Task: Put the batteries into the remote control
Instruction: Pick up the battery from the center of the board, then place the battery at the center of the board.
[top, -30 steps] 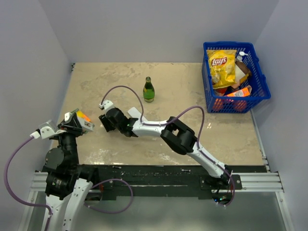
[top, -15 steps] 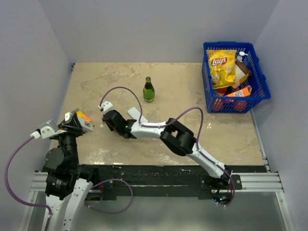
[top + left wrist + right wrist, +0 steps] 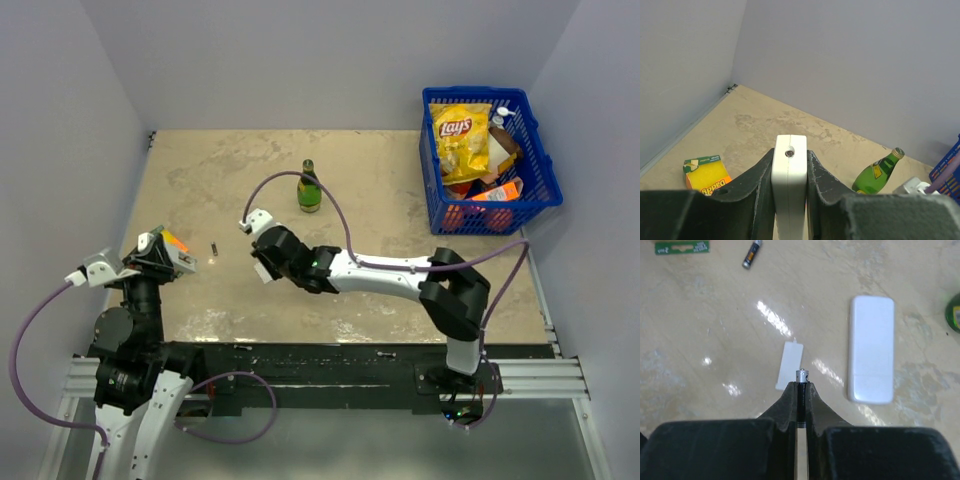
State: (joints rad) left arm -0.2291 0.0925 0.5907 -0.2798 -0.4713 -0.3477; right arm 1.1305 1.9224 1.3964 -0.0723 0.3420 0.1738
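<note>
Moved: the right arm has been swung off to the right since the earlier frames. The right gripper (image 3: 800, 390) has been drawn back from beside the left gripper (image 3: 790, 156) toward mid-table.
Right fingers (image 3: 786, 407): closed to a thin slit on a battery (image 3: 801, 374). It is held lengthwise with its metal tip out front, probably so it can be pushed in end-first.
Left fingers (image 3: 760, 185): clamped on the remote (image 3: 789, 170), which is raised off the table (image 3: 715, 315) with one end outward. It is judged to be offered up for loading.
Second battery (image 3: 752, 253): left lying flat near the sponge (image 3: 705, 175), apart from both grippers.
Under the right gripper: a thin white cover (image 3: 790, 365) and a white bar (image 3: 870, 356) are laid flat near each other, not touching.
Further out: the bottle (image 3: 877, 172) and basket (image 3: 530, 160) are not involved.
Progress: no battery is seen seated, and the compartment itself is in view.
</note>
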